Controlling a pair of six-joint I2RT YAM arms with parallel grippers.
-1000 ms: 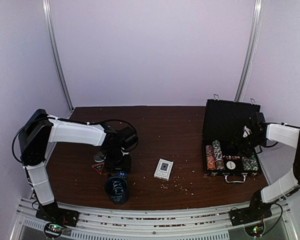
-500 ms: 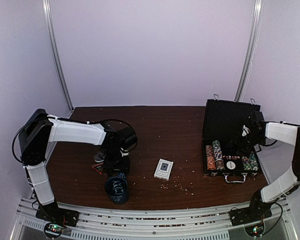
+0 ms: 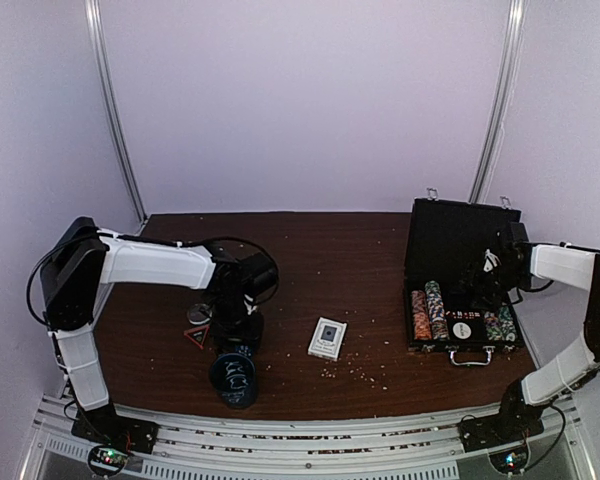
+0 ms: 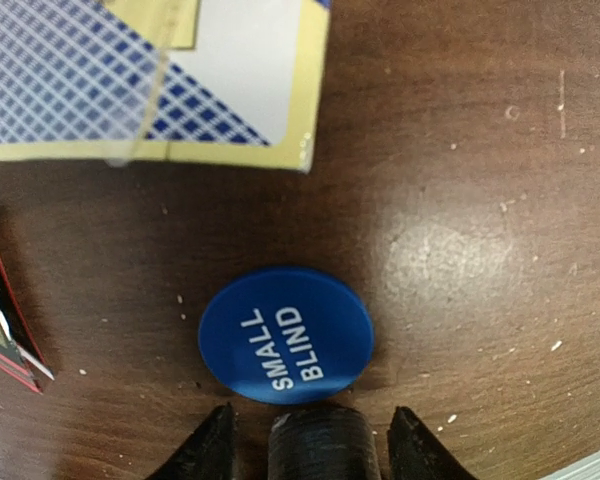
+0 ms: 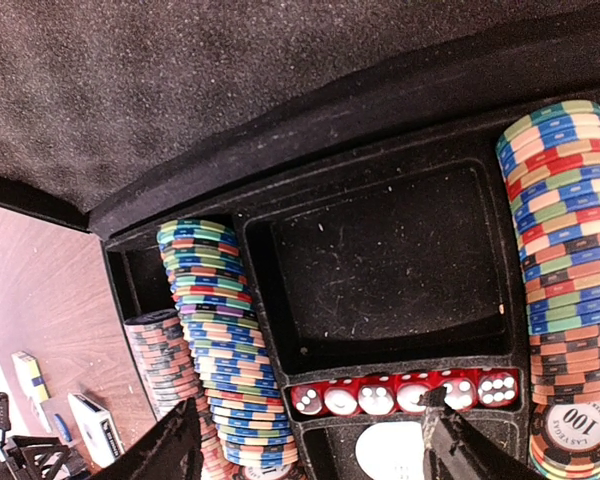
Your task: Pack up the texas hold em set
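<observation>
The left tool [image 4: 312, 412] hangs low over the brown wooden surface [image 3: 330, 250]. Its two black fingers [image 4: 215, 450] are spread apart at the bottom edge of the wrist view. Between them sits a dark ribbed cylinder [image 4: 325, 445], with a gap showing on its left side. It may be part of the dark round cup with white scribbles [image 3: 233, 378] that lies just below this tool in the overhead view, but I cannot tell. Just above the fingertips, a blue round button marked SMALL BLIND [image 4: 286, 335] lies flat on the surface. A card deck with a blue lattice back and yellow border [image 4: 130, 80] fills the upper left of the wrist view. A red-edged black piece [image 4: 2, 320] pokes in at the left edge.

The right tool [image 5: 310, 405] is at the right of the overhead view, over the open black briefcase-style case with silver corners [image 3: 450, 240], whose lid stands upright at the back. Its fingers are spread wide above the tray and hold nothing. Rolls of multicoloured poker chips [image 5: 215, 330] lie in the channels at the left and right of the tray. A row of red dice [image 5: 400, 392] sits in a narrow slot at lower centre. A white round disc [image 5: 390, 450] is just below the dice, cut off by the frame's bottom edge.
</observation>
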